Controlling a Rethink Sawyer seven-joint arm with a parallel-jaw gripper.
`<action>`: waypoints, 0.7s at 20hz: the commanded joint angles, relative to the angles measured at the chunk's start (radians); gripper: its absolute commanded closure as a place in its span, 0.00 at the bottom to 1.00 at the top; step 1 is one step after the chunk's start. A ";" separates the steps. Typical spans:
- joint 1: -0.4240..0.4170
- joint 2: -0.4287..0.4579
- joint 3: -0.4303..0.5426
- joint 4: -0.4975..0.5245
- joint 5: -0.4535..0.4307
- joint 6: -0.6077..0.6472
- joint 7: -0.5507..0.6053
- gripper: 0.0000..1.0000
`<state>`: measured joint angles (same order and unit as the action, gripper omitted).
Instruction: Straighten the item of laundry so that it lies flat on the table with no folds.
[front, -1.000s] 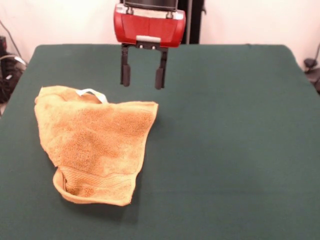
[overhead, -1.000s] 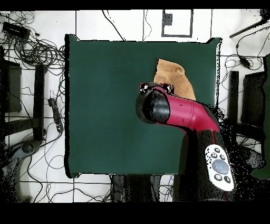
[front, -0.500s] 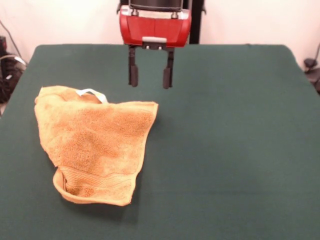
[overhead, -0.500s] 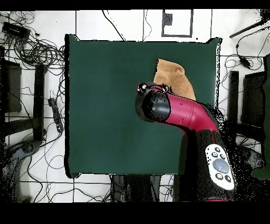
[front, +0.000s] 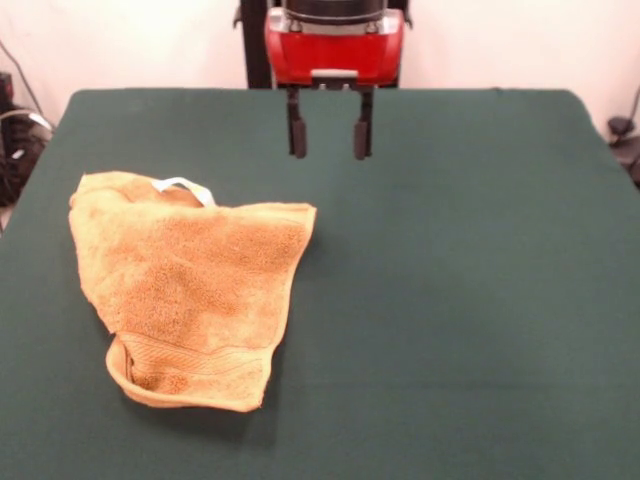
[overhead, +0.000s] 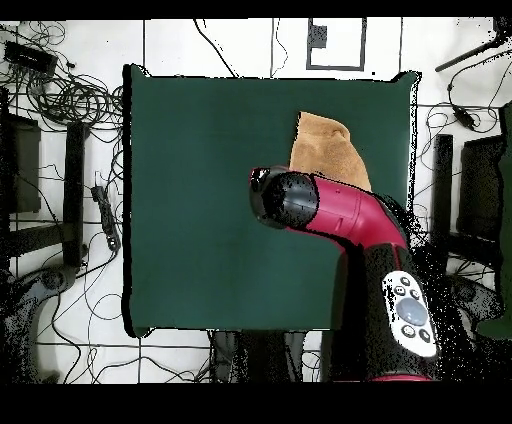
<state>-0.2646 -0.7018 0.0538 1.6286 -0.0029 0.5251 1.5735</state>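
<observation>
The golden-orange towel lies crumpled and folded over on the left part of the dark green table. Its banded border is turned up at the near end and a white tag loop sticks out at the far edge. My gripper hangs open and empty above the far middle of the table, up and to the right of the towel, not touching it. In the overhead view the towel shows partly, with the arm over its far part; the gripper is hidden under the arm.
Cables and stands lie on the floor around the table. The robot's pedestal stands behind the table's far edge.
My gripper has moved to the right in the front view and back toward the table's far edge, sinking slightly as it moved away from the towel. The towel has not moved.
</observation>
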 joint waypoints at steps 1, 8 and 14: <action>0.067 0.105 0.043 0.077 0.030 0.100 0.187 0.00; 0.087 0.131 0.012 0.048 -0.014 -0.034 0.183 0.00; 0.125 0.139 -0.057 -0.020 -0.062 -0.016 0.160 0.00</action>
<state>-0.1884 -0.6318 0.0238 1.6211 -0.0104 0.5235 1.5735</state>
